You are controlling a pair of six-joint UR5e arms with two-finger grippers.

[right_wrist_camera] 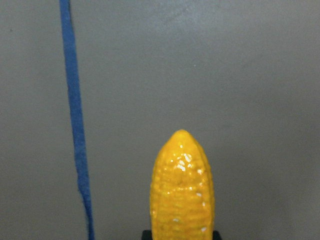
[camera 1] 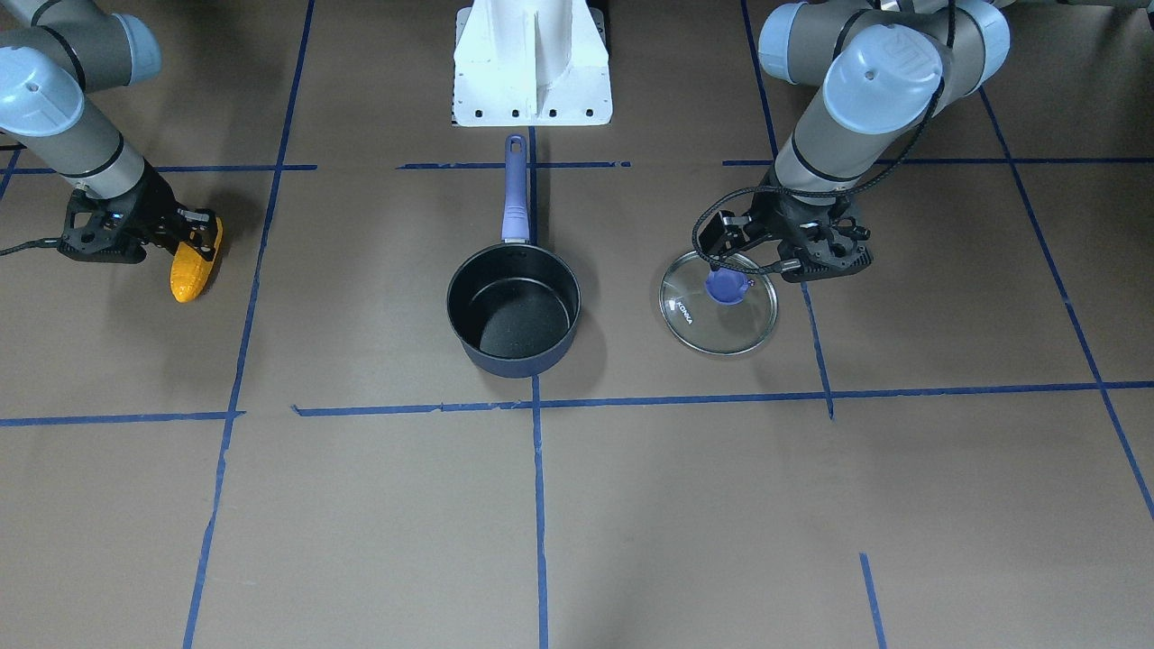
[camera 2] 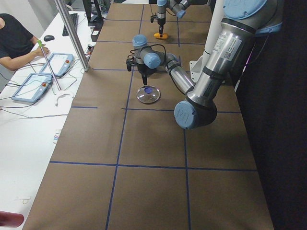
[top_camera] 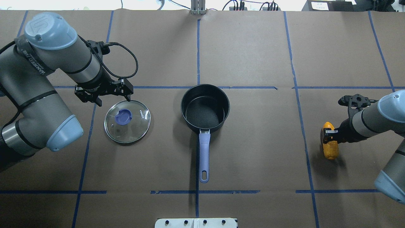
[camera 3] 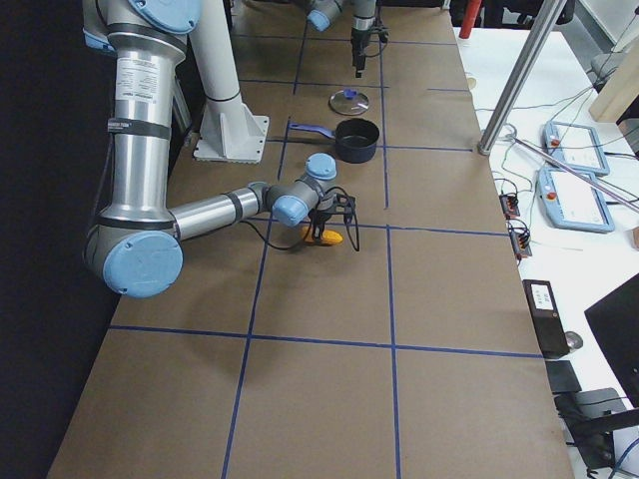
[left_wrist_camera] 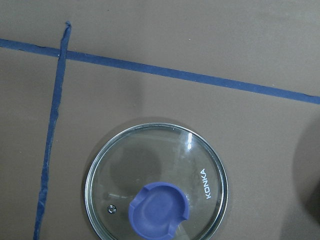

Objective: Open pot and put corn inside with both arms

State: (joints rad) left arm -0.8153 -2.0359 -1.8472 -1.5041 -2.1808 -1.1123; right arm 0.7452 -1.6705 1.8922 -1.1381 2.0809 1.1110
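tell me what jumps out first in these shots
The bright orange-yellow bumpy toy corn cob stands out most, pinched near its middle by the right gripper far out on the robot's right. In the middle sits the small dark navy saucepan, open and empty. Its round glass lid with blue knob lies flat beside it, below the left gripper.

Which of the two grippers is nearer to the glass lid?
Left. The left gripper hangs well above the glass lid. The right gripper is far off, past the pot, at the corn.
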